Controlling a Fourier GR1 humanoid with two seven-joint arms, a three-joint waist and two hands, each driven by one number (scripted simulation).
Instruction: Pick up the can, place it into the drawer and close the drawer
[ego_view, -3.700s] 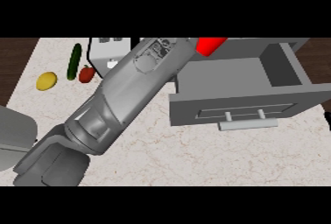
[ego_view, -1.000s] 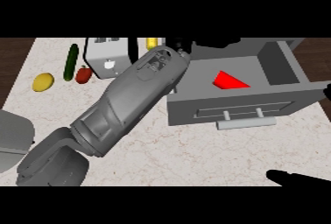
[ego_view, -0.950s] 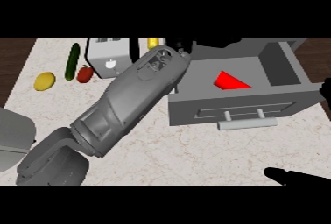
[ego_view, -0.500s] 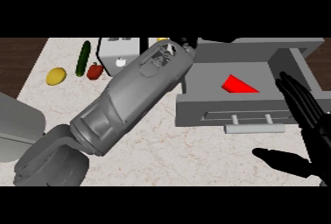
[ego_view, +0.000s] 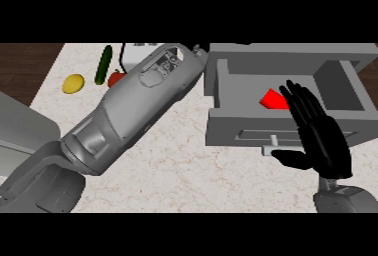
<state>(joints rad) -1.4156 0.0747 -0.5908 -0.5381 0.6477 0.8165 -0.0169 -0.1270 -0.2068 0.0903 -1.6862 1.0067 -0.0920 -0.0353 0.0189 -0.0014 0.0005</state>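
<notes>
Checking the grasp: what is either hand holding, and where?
Right hand is open, holding nothing; red can lies in the drawer. Left hand is hidden.

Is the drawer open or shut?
Open. The drawer is pulled out, its inside shows, and the red can lies in it.

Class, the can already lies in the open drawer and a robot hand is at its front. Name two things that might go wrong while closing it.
1. The right robot hand hangs open over the drawer front, fingers reaching above the can; a push from here might catch the fingers on the front wall.
2. The handle sits partly behind the thumb, so the push may land off-centre and skew the drawer.
</notes>
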